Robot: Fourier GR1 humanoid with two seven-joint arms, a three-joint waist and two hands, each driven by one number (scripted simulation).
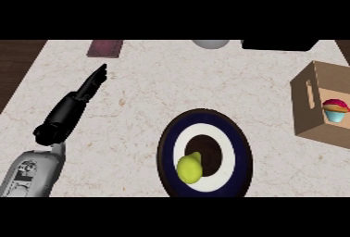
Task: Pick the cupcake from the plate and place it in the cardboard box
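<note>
Head view: pink-frosted cupcake in a blue wrapper (335, 110) sits inside the brown cardboard box (308, 116).
It lies well apart to the right of the black left hand (71, 109), whose straight, empty fingers point away. Between them, the round blue-and-white plate (240, 152) holds only a yellow-green fruit (190, 167). No right hand shows.

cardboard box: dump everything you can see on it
The cardboard box is plain brown and open, standing on the pale counter at the view's right edge, which cuts it off. Its left wall has a slot handle cut in it. The cupcake, red-topped in a blue cup, sits inside. The box stands apart from the plate; no hand touches it.
</note>
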